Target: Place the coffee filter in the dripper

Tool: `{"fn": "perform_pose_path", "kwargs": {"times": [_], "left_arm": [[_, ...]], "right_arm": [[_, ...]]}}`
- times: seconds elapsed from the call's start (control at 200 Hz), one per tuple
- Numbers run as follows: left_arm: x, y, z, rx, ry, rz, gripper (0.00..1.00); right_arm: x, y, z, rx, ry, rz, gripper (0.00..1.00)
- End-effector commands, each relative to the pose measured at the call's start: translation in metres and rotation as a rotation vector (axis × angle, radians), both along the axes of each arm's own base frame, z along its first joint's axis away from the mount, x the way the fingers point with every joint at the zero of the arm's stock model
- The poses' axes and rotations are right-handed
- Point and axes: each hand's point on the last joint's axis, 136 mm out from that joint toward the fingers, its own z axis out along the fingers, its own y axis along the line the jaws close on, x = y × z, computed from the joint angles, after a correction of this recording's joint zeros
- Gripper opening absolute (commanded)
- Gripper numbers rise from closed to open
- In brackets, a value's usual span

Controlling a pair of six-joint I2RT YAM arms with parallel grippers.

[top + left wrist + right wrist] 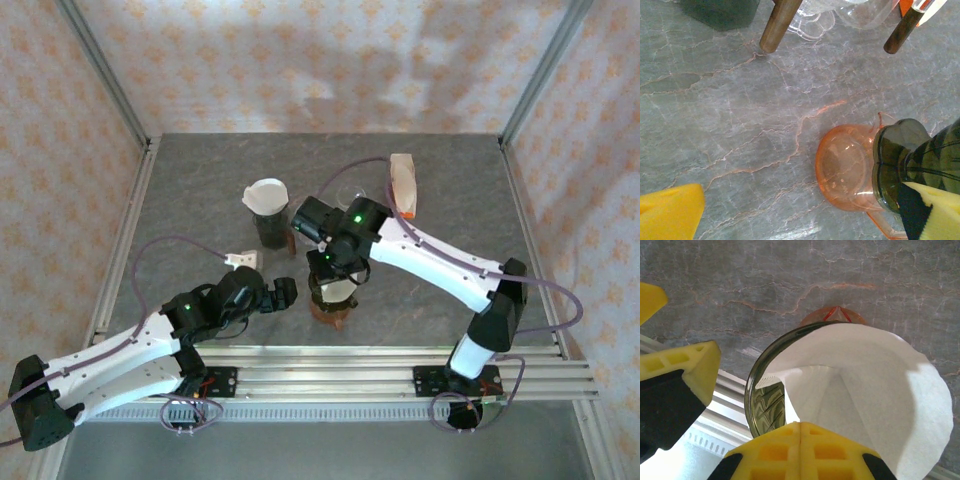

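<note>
You see the left tool spread wide, with a yellow pad in each lower corner. Toward the right, on the grey veined worktop, a dark ribbed dripper overlaps an orange glass vessel. Two brown wooden handles show at the top.

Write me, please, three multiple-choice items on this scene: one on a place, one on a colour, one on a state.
1. Where is the coffee filter that the right gripper pinches?
A. flat on the table
B. in the dark dripper
C. on the metal rail

2. What colour is the glass server under the dripper?
A. blue
B. green
C. orange

3. How does the left gripper stand?
A. open, empty
B. shut on the filter
C. shut on the server

Answers: 1 B, the white paper sits in the dripper's mouth; 2 C, its glass is plainly orange; 3 A, its fingers stand wide apart with nothing between.
</note>
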Motion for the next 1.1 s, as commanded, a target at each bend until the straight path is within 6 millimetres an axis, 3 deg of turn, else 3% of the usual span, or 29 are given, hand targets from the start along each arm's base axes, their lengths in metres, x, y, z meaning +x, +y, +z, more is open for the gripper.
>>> {"fn": "perform_pose_path", "kwargs": {"times": [0.0, 0.05, 0.245, 0.395, 0.596, 0.761, 0.931, 1.091], "left_arm": [[0.004, -0.004, 0.015, -0.035, -0.016, -0.002, 1.0], [0.004, -0.006, 0.017, -0.044, -0.013, -0.005, 1.0], [0.004, -0.007, 0.027, -0.066, -0.014, -0.009, 1.0], [0.003, -0.009, 0.04, -0.082, -0.02, -0.017, 1.0], [0.006, -0.018, 0.067, -0.092, -0.047, -0.067, 0.99], [0.012, -0.048, 0.084, -0.034, -0.01, -0.19, 0.87], [0.017, -0.072, 0.077, 0.064, 0.036, -0.258, 0.75], [0.013, -0.075, 0.067, 0.113, 0.054, -0.271, 0.58]], "right_arm": [[0.001, 0.005, -0.006, 0.006, -0.009, 0.011, 0.0], [0.001, 0.005, -0.006, 0.009, -0.011, 0.011, 0.03], [0.005, -0.002, 0.013, 0.052, -0.081, -0.011, 0.37], [0.005, -0.012, 0.03, 0.109, -0.143, -0.042, 0.49], [0.007, -0.038, 0.055, 0.18, -0.269, -0.098, 0.54], [0.008, -0.06, 0.048, 0.151, -0.333, -0.122, 0.55], [0.008, -0.069, 0.045, 0.166, -0.363, -0.14, 0.56], [0.007, -0.076, 0.039, 0.153, -0.363, -0.141, 0.56]]}}
